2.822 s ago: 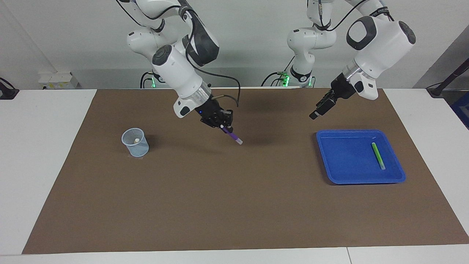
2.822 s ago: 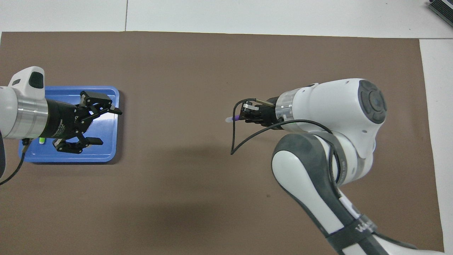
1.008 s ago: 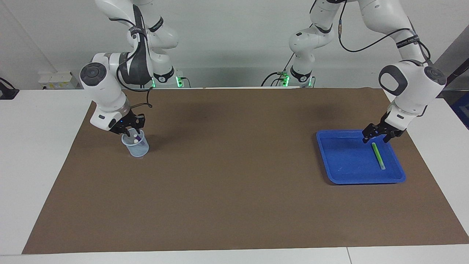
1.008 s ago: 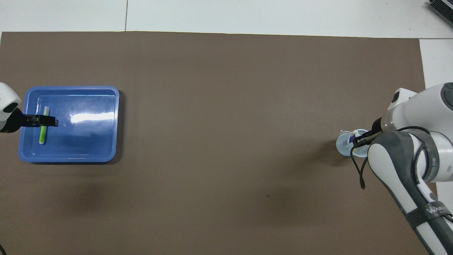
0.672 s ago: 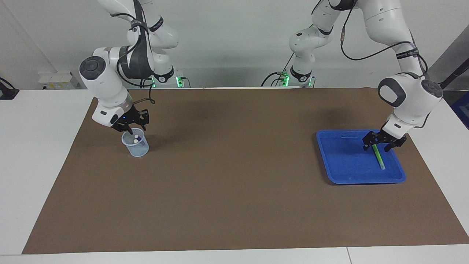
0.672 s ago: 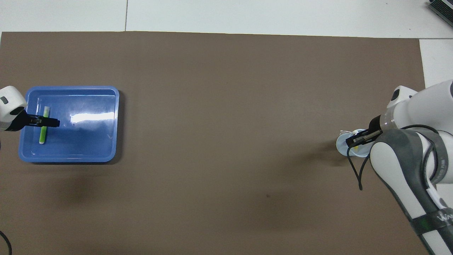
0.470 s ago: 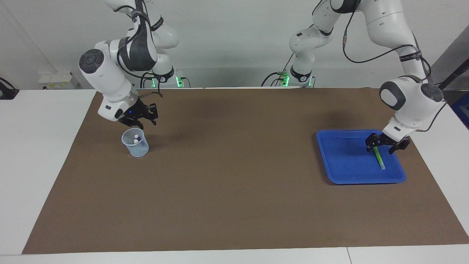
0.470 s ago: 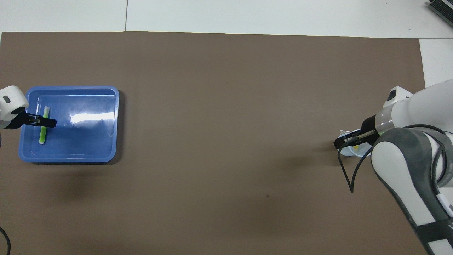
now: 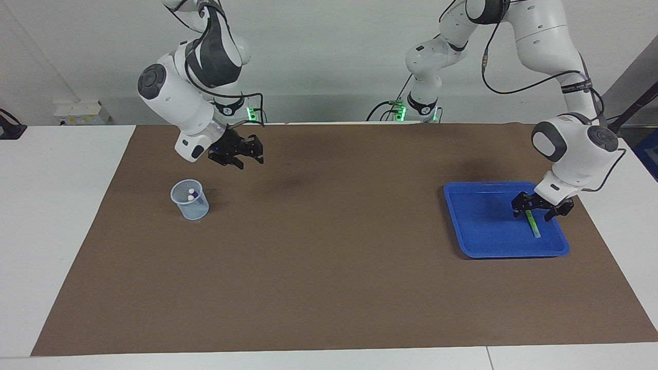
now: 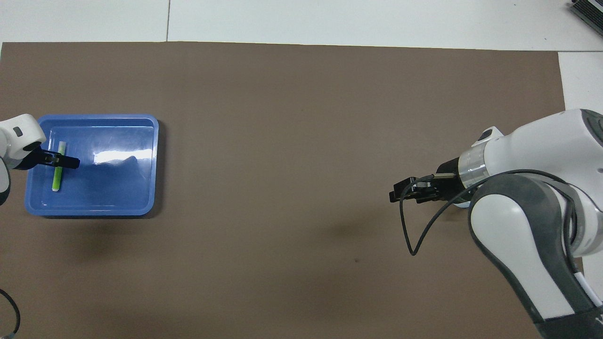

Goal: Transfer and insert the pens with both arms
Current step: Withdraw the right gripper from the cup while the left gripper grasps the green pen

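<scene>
— Two white caps (image 9: 190, 193) poke out of the clear plastic cup (image 9: 190, 200) at centre left of the facing view; one sits on a purple pen, the other pen's colour I cannot tell. One green pen (image 9: 531, 222), slim and round, lies flat in the glossy blue tray (image 9: 478, 226) at centre right.

— And the grippers there?

— The left gripper (image 9: 543, 208) is down in the tray, its black fingers spread either side of the green pen's upper end, not closed on it. The right gripper (image 9: 247, 154) hangs empty over the matte brown mat (image 9: 329, 288), above and to the right of the cup, fingers apart.

— From overhead?

— One rounded rectangular tray (image 10: 136, 141) at centre left, with the green pen (image 10: 57, 173) near its left wall, pale cap at the upper end. The left gripper (image 10: 61, 161) crosses the pen's upper part. The right gripper (image 10: 405, 194) is at centre right over bare mat (image 10: 282, 117), and its arm covers the cup.
</scene>
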Robot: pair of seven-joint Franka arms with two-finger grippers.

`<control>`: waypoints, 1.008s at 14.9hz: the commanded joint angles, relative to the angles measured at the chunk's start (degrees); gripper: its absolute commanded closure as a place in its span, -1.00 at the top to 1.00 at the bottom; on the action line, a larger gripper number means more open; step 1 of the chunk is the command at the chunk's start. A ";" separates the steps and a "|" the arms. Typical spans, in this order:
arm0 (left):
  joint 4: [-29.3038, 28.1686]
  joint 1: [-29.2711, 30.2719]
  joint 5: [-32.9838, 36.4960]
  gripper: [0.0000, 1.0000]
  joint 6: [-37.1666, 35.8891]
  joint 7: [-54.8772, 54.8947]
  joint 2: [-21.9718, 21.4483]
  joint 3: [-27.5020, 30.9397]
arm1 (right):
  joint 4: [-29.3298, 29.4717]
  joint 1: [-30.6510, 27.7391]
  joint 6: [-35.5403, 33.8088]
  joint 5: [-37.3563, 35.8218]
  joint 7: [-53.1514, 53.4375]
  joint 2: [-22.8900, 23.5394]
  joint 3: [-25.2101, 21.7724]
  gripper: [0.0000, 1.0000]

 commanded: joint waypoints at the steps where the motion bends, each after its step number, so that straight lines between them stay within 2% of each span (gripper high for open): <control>1: 1.27 0.54 0.81 0.91 1.14 0.53 1.86 -0.24 | -0.12 0.79 0.23 8.03 2.73 -1.05 -0.05 1.00; 6: 1.27 2.03 0.81 0.77 1.41 0.53 2.04 -0.24 | -0.47 4.82 8.47 9.38 3.34 -0.97 -0.05 1.00; 11: 0.75 3.27 0.72 0.72 2.63 0.45 2.21 -0.24 | -0.74 5.01 12.17 9.38 5.97 -0.70 -0.05 1.00; 15: 0.22 3.18 0.72 0.41 4.48 -0.08 2.83 -0.24 | -0.65 4.31 13.41 9.38 10.10 -0.35 -0.05 1.00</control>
